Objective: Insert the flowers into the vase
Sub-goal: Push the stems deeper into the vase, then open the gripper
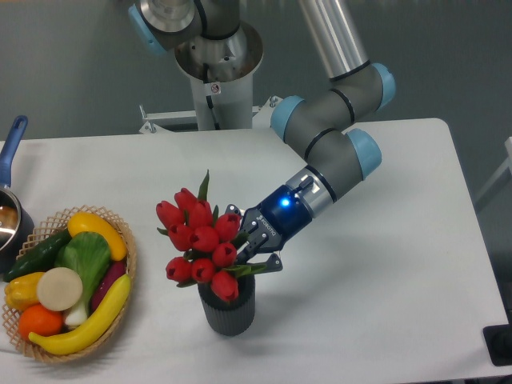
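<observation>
- Here, the flowers (200, 240) are seen standing in the mouth of the vase (227, 310), with the red heads spread out wider than the vase and leaning up and to the left.
- The vase is placed upright on the white table (384, 264), near its front edge and to the right of the wicker basket (128, 264).
- The tool (254, 250) is positioned at the right side of the bunch, just above the vase, and its fingers are set against the stems and leaves; whether the stems are actually clamped cannot be told.
- A blue light is shown on the wrist behind the tool.
- The basket is filled with fruit and vegetables, and a blue-handled pot (10, 208) is cut off by the left edge.
</observation>
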`<state>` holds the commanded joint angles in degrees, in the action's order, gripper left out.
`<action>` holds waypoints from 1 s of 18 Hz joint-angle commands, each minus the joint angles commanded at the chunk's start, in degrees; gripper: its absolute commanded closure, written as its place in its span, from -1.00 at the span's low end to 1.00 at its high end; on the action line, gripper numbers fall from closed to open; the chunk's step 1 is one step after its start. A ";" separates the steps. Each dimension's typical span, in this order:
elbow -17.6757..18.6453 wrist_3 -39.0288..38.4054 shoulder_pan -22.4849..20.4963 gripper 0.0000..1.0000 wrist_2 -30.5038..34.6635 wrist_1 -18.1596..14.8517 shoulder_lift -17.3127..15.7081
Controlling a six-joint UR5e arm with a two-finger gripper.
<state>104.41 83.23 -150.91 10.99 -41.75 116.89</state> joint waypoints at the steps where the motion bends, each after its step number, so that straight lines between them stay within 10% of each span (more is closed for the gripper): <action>1: 0.00 0.09 -0.17 0.26 0.00 0.00 0.00; 13: 0.18 0.09 -0.79 -0.03 0.00 0.00 0.18; 16: 0.44 0.00 -0.97 -1.00 0.00 0.00 0.18; 18: 1.05 0.00 -1.40 -1.00 0.00 0.00 0.09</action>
<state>105.47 83.23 -152.31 10.99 -41.75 116.98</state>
